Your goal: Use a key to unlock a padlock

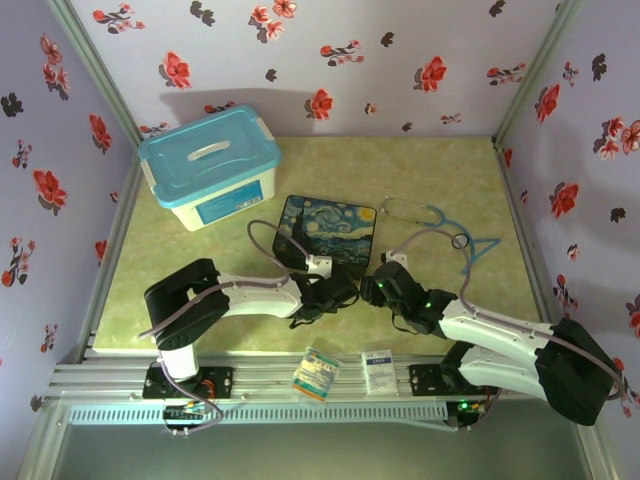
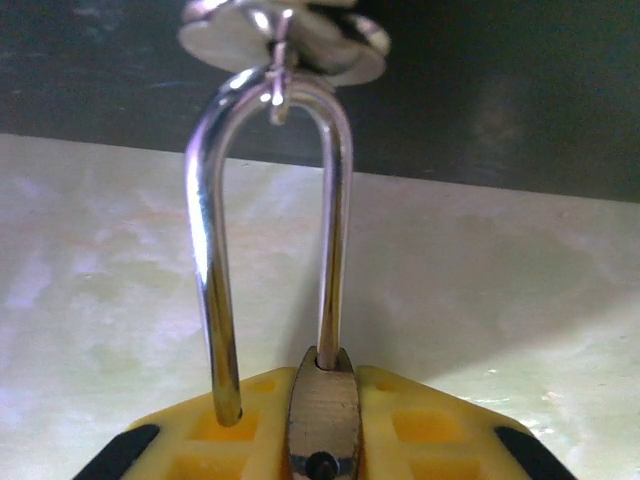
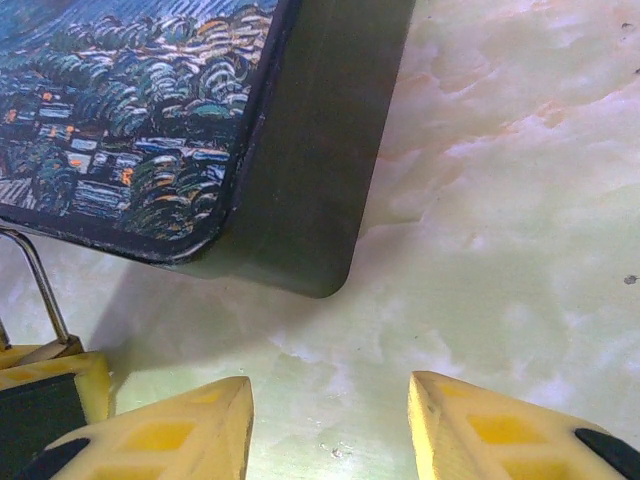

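The left hand (image 1: 345,290) is closed on the padlock (image 2: 322,410), its two yellow fingers clamping the flat faces of the metal body so that the left wrist view sees the body edge-on, with the shackle (image 2: 205,260) standing up from it. This puts the padlock near the middle of the surface (image 3: 500,200), just off the near right corner of the painted box (image 3: 150,120). The right leg of the shackle runs into the body. The left leg seems to end outside it, against the finger pad, which would suggest the shackle has swung free, though the angle does not let me be sure.

A small ring (image 2: 277,95) hangs at the crown of the shackle, carrying flat silvery pieces (image 2: 215,35). These may be the key, but they are too blurred to tell.

The right hand (image 3: 330,420) hangs low over the surface just right of the left one, its fingers wide apart and holding nothing.

As I read it, the step in hand is presenting the lock: one hand steadies it while the other has yet to take up the key. The next move calls for the right hand to pinch the key by its head, line its blade up with the keyway on the underside of the body, and turn it while the left hand keeps a firm grip
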`<state>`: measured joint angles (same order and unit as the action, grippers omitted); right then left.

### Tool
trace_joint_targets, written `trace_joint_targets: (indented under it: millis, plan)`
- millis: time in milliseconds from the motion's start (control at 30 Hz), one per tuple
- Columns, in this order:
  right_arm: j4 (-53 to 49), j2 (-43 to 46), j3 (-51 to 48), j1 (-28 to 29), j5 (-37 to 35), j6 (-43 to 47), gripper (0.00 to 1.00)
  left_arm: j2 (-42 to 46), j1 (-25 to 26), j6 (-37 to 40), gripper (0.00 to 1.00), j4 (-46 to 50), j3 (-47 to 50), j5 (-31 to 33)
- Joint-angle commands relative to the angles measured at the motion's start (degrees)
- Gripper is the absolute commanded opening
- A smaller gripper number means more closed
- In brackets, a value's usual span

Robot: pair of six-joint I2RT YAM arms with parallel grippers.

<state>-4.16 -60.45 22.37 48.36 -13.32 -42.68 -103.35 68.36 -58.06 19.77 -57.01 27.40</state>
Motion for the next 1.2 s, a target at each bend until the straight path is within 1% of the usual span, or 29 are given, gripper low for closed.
trace_joint_targets:
  millis: [0, 300, 433, 467, 567, 600, 700, 800, 900, 1000, 1067, 1167]
  plan:
    - [1.2, -0.2, -1.1, -0.5, -0.9, -1.3, 0.44, -2.1, 0.1, 1.2, 0.23, 10.2, 0.0, 2.1]
    - [2.4, -2.6, -1.0, -0.5, -0.1, -1.5, 0.44, -4.3, 1.4, 0.9, 0.22, 17.0, -4.0, 5.9]
    - [2.5, -3.0, -1.0, -0.5, 0.1, -1.5, 0.44, -5.3, 1.6, 1.1, 0.22, 18.5, -4.6, 6.4]
    - [2.4, -3.0, -1.0, -0.5, 0.0, -1.5, 0.44, -5.4, 1.8, 1.2, 0.21, 18.6, -4.8, 6.7]
    - [2.3, -2.8, -1.1, -0.5, -0.1, -1.5, 0.44, -5.8, 2.2, 1.3, 0.13, 19.4, -5.8, 7.3]
    - [2.3, -2.6, -1.1, -0.5, -0.2, -1.6, 0.44, -5.8, 2.1, 1.4, 0.13, 19.3, -5.8, 7.4]
    - [2.3, -2.5, -1.0, -0.6, 0.0, -1.5, 0.44, -5.7, 2.1, 1.9, 0.16, 20.4, -6.5, 8.3]
    - [2.3, -2.5, -1.0, -0.7, 0.0, -1.5, 0.44, -5.9, 2.1, 2.1, 0.17, 23.6, -8.1, 10.0]
    - [2.3, -2.7, -0.9, -0.7, 0.1, -1.4, 0.44, -5.5, 2.1, 2.7, 0.17, 24.2, -8.2, 10.7]
    - [2.7, -3.0, -1.1, -0.8, 0.3, -1.4, 0.44, -5.6, 2.4, 3.0, 0.24, 23.5, -8.4, 10.2]
    - [2.9, -3.2, -1.1, -0.9, 0.3, -1.5, 0.44, -5.4, 2.7, 3.2, 0.25, 21.9, -8.2, 9.2]
    - [3.0, -3.3, -1.3, -0.9, 0.4, -1.5, 0.44, -5.3, 3.2, 3.4, 0.3, 20.9, -8.5, 8.2]
